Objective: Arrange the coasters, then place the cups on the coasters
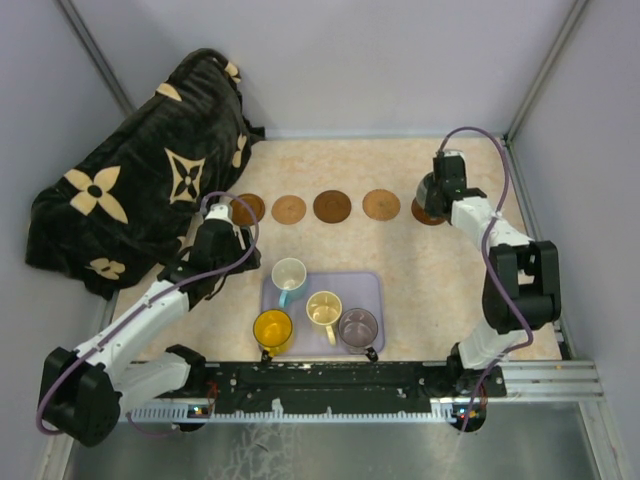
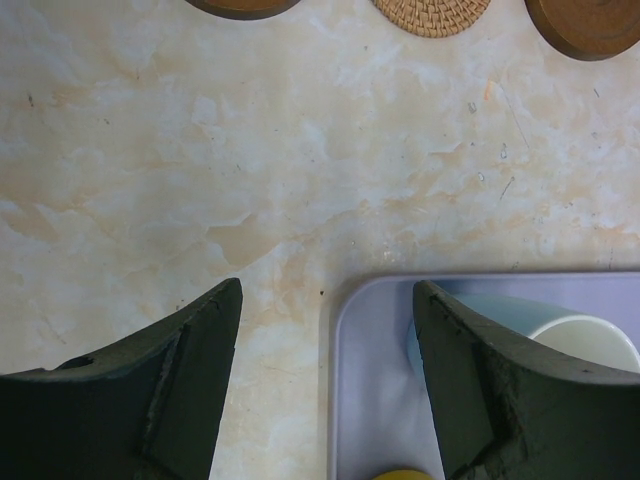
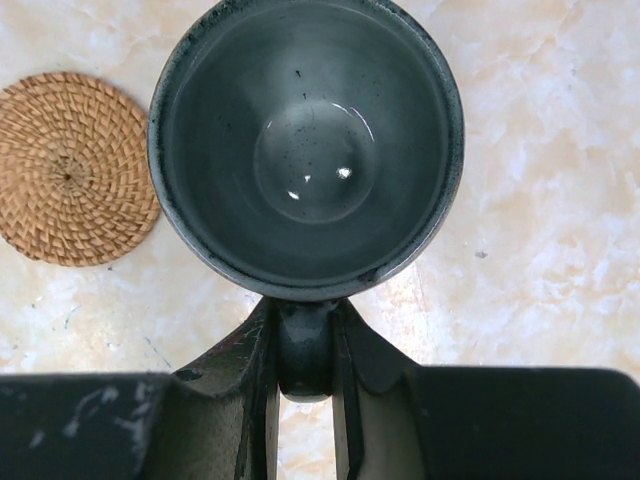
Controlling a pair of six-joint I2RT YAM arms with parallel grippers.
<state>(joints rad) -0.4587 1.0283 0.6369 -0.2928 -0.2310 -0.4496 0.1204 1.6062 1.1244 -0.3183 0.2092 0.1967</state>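
Right fingers [image 3: 250, 375] pinch the grey-green mug [image 3: 305, 140] by its handle, keeping it upright beside a woven coaster [image 3: 70, 170], apparently for the end coaster [image 1: 422, 214]. Left fingers [image 2: 190, 380] stand wide, empty, above the desk [image 2: 200, 150] at the lavender tray [image 2: 370, 400].

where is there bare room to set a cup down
Bare table between the coaster row and the tray, and right of the tray. Crowded: the tray, with four cups, and the left side, under the left arm and blanket.
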